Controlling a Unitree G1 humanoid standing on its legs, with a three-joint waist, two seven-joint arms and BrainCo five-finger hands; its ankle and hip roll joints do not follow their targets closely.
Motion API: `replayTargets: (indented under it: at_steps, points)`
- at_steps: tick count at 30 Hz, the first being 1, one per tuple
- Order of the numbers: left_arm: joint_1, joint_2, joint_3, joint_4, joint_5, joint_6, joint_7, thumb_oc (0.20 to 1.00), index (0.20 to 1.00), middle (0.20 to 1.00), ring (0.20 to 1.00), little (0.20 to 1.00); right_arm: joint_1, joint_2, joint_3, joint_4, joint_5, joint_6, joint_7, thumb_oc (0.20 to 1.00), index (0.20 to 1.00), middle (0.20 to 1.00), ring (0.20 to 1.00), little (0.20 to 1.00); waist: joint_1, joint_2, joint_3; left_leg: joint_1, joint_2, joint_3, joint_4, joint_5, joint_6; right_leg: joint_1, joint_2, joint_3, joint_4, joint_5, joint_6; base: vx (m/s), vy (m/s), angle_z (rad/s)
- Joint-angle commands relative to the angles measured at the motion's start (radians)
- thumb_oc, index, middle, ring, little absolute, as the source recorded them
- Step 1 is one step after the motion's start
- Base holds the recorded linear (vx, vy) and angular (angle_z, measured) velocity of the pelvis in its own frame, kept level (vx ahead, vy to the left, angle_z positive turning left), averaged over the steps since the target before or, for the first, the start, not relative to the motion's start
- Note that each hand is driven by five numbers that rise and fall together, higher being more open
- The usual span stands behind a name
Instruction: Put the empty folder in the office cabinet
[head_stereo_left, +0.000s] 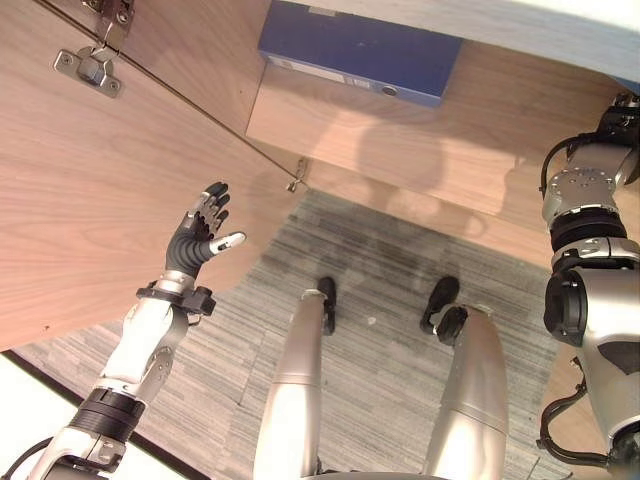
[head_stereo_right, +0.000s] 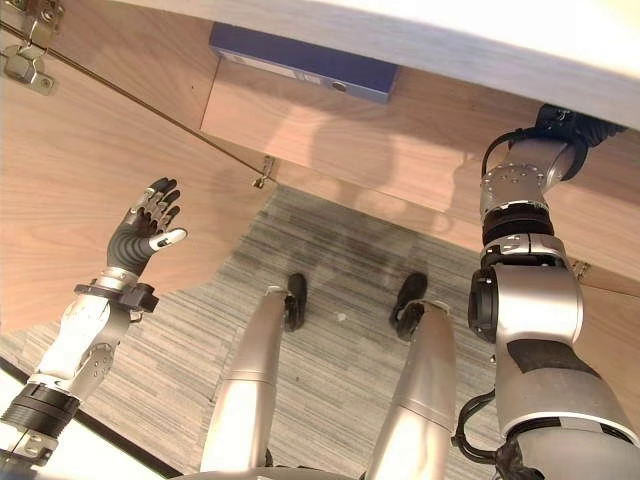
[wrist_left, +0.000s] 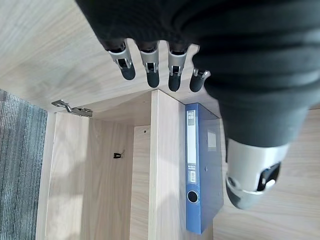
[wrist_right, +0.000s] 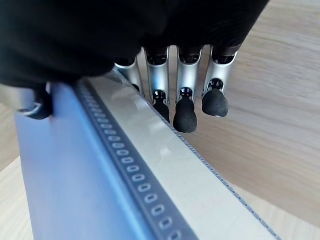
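Standing inside the light wooden office cabinet (head_stereo_left: 420, 120), the blue lever-arch folder (head_stereo_left: 360, 50) lies at twelve o'clock; the right hand (wrist_right: 185, 100) is nearer, fingers closed around a second blue folder; the left hand (head_stereo_left: 200, 240) hovers at nine o'clock, spread wide, holding nothing.

Blue folder (wrist_left: 202, 170) (upright) inside cabinet (wrist_left: 100, 190)
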Motion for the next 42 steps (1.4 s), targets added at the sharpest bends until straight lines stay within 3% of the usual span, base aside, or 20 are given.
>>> replayTargets:
  at_steps: [1, 10, 24, 25, 33, 42]
  points:
    - [-0.028, -0.006, 0.066, -0.040, -0.029, -0.060, 0.008, 1.000, 1.000, 1.000, 1.000, 1.000, 0.004, 0.040, 0.010, 0.065, -0.046, 0.068, -0.040, 0.200, 0.200, 0.200, 0.200, 0.200, 0.028, 0.007, 0.041, -0.003, 0.031, -0.038, -0.070, -0.018, -0.009, 0.052, 0.021, 0.028, 0.008, -0.152, 0.120, 0.00, -0.008, -0.09]
    - [-0.023, -0.009, 0.078, -0.027, -0.018, -0.060, 0.008, 1.000, 1.000, 1.000, 1.000, 1.000, 0.087, 0.034, 0.006, 0.113, -0.135, 0.108, -0.060, 0.200, 0.200, 0.200, 0.200, 0.200, 0.014, 0.000, 0.046, -0.018, 0.031, -0.041, -0.092, -0.008, -0.011, 0.040, 0.027, 0.026, -0.012, -0.140, 0.124, 0.00, -0.003, -0.01]
    - [-0.022, -0.016, 0.100, -0.024, -0.024, -0.064, 0.008, 1.000, 1.000, 1.000, 1.000, 1.000, 0.211, 0.048, -0.086, 0.128, -0.093, 0.091, -0.055, 0.200, 0.200, 0.200, 0.200, 0.200, 0.005, 0.001, 0.037, -0.037, 0.027, -0.044, -0.118, 0.000, -0.011, 0.018, 0.025, 0.027, -0.030, -0.129, 0.130, 0.00, 0.000, 0.00]
    - [-0.022, -0.018, 0.101, -0.024, -0.026, -0.063, 0.005, 1.000, 1.000, 1.000, 1.000, 1.000, 0.220, 0.047, -0.094, 0.134, -0.077, 0.099, -0.046, 1.000, 1.000, 1.000, 1.000, 1.000, 0.005, -0.002, 0.034, -0.038, 0.027, -0.043, -0.113, -0.002, -0.011, 0.018, 0.026, 0.028, -0.027, -0.131, 0.130, 0.00, 0.000, 0.00]
    - [-0.038, -0.016, 0.067, -0.004, -0.023, -0.055, 0.010, 1.000, 1.000, 1.000, 1.000, 1.000, 0.201, 0.039, -0.089, 0.203, -0.078, 0.126, -0.085, 1.000, 1.000, 1.000, 1.000, 1.000, 0.003, -0.010, 0.028, -0.012, 0.031, -0.034, -0.158, 0.007, -0.016, 0.045, 0.024, 0.029, -0.067, -0.113, 0.132, 0.00, -0.001, 0.00]
    - [-0.080, -0.018, -0.002, 0.055, 0.007, -0.043, 0.007, 1.000, 1.000, 1.000, 1.000, 1.000, 0.183, 0.052, -0.091, 0.281, -0.099, 0.168, -0.163, 1.000, 1.000, 1.000, 1.000, 1.000, 0.003, -0.015, 0.041, 0.145, 0.018, -0.004, -0.440, 0.121, -0.024, 0.177, 0.035, 0.033, -0.288, -0.009, 0.166, -0.03, 0.000, -0.01]
